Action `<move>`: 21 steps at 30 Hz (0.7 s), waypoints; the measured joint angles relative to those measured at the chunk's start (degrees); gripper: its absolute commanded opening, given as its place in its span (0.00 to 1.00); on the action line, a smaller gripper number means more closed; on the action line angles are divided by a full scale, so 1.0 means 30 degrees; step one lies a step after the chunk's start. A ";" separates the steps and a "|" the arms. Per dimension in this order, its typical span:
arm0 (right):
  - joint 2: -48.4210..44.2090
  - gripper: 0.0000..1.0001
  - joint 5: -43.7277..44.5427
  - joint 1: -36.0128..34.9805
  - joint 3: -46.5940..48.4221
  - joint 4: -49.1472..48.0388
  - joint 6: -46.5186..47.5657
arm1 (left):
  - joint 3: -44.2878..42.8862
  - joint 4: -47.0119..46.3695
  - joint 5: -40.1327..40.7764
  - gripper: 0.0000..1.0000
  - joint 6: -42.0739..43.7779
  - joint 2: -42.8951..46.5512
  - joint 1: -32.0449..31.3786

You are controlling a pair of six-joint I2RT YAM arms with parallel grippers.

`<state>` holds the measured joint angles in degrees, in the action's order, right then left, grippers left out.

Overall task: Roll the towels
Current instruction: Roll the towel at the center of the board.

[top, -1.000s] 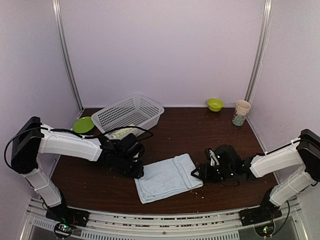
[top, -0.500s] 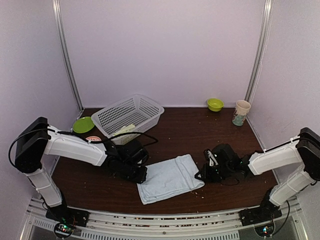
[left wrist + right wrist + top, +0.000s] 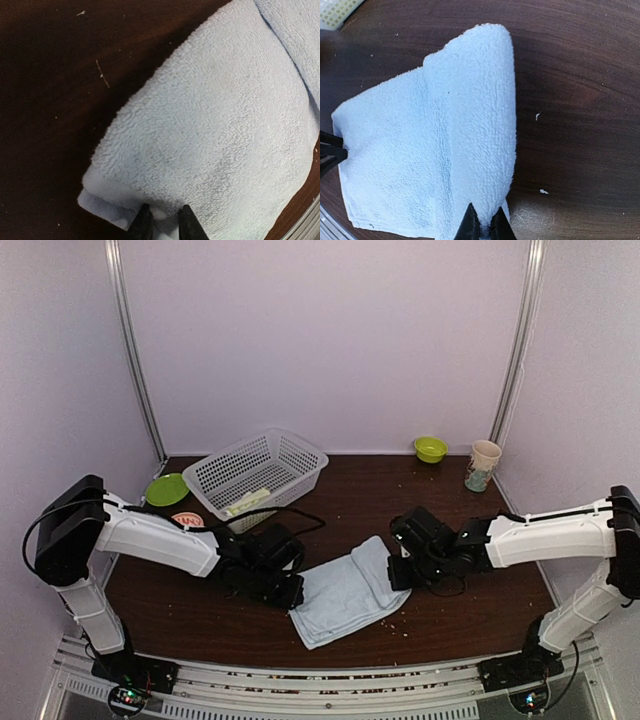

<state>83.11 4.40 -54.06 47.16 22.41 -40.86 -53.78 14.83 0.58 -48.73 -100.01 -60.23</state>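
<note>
From the top external view, the pale blue towel [image 3: 345, 592] lies rumpled on the dark brown desk [image 3: 360, 502] near its front edge, its right side folded up into a ridge. The left end effector [image 3: 295, 597] sits at the towel's left edge and the right end effector [image 3: 396, 574] at its right edge. Both fingertip pairs are buried under their own wrists, so no grip can be read from here. Behind and left of the towel stands a white mesh basket [image 3: 300, 462]. A strip of the lime-and-yellow towel [image 3: 246, 502] shows through its wall, the rest hidden. Left of that lies a green plate [image 3: 166, 489], and a pink-and-white thing [image 3: 187, 521] is half covered by the left arm. Far behind and right of the towel are a green bowl [image 3: 431, 448] and a printed cup [image 3: 484, 465]. Pale lilac walls with two metal corner rails close the space in. In the left wrist view, the two dark tips are closing on the towel's [image 3: 215, 140] near corner, with cloth bunched between them, and the fingers' upper parts are cut off by the frame. Specks dot the desk. In the right wrist view, the tips are clamped on the end of the towel's raised fold [image 3: 485, 125]. The left end effector's tips [image 3: 335, 149] poke in at the towel's far side. A pale gridded corner at top left is cut off and too little shows to identify it.
</note>
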 measured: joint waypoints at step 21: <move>0.1377 0.00 0.4918 -0.1355 0.0525 0.2433 0.2477 | 0.0262 -0.0495 -0.0124 0.00 -0.0087 -0.0007 -0.0087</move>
<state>87.24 19.16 -58.13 48.73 29.71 -33.43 -52.99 13.34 0.21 -48.99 -100.03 -60.49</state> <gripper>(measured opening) 0.049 0.005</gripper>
